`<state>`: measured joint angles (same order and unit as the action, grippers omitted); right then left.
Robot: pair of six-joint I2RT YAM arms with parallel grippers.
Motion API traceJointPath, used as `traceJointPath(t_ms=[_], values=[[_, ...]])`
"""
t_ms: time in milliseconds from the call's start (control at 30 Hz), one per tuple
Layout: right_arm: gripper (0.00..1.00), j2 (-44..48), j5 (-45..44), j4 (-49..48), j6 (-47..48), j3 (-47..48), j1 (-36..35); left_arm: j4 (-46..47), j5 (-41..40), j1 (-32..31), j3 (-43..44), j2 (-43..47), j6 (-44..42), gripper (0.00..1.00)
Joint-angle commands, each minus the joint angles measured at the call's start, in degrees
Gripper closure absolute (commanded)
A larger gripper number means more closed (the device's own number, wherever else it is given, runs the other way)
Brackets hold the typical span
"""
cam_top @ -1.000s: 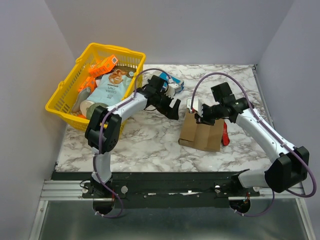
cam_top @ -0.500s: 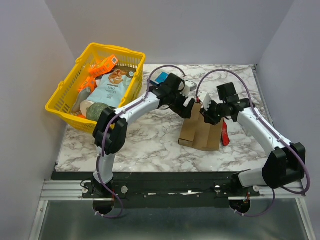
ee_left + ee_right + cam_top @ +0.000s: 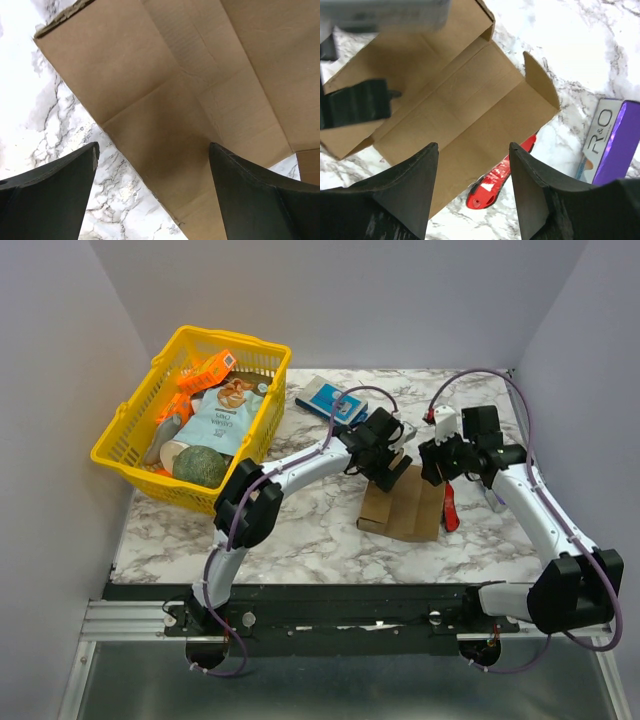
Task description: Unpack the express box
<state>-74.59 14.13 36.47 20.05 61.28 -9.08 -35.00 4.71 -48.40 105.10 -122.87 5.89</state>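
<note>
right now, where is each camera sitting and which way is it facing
Top external: above and behind the bases, looking down on the marble table; both arms show.
Left wrist: on the left arm, aimed down at the express box; the left claw fingers frame it.
Right wrist: on the right arm, aimed down at the box, red box cutter and purple box; right claw fingers show.
Shared: all see the express box.

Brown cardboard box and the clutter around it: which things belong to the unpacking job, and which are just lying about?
Job: long brown cardboard express box; left gripper; right gripper.
Lying about: yellow plastic basket; small blue-and-white box; red box cutter; purple bar box.
</note>
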Motion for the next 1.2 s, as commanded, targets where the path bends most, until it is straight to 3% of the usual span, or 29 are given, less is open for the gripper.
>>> traceJointPath(t_ms=[0,267,367,400,500,733,833,1000,1167], values=[[0.34,3.65,2.48,0.26,-2.65,-2.47,-0.32,-0.86,-1.02,-0.11,-2.44,-0.18,0.09,0.01],[0.37,4.01,7.84,1.59,-2.47,-4.24,-0.41,-0.34,6.34,3.3,-8.23,1.31,-2.03,0.06],[0.4,4.1,9.24,1.76,-2.74,-3.45,-0.41,2.47,17.92,8.91,-10.69,3.42,-1.58,0.18],[0.42,4.19,9.42,2.2,-2.65,-2.92,-0.32,3.7,26.93,10.33,-11.49,4.03,-2.11,0.2],[0.44,3.92,9.51,3.51,-2.12,-2.39,-0.32,7.84,33.95,14.37,-13.43,5.1,-1.32,0.22],[0.45,2.61,9.51,5.72,-1.6,-0.55,-0.41,14.43,58.17,20.53,-14.92,-1.48,4.83,0.25],[0.46,1.99,9.51,6.16,-0.98,0.25,-0.32,14.36,56.38,21.33,-13.96,-3.77,3.97,0.28],[0.47,0.59,8.99,6.25,0.42,1.39,-0.41,4.78,48.21,21.86,-7.46,-7.21,-4.91,0.31],[0.47,-1.34,7.49,5.9,1.83,2.7,-0.32,2.31,38.63,22.91,-8.32,-7.65,-5.63,0.35]])
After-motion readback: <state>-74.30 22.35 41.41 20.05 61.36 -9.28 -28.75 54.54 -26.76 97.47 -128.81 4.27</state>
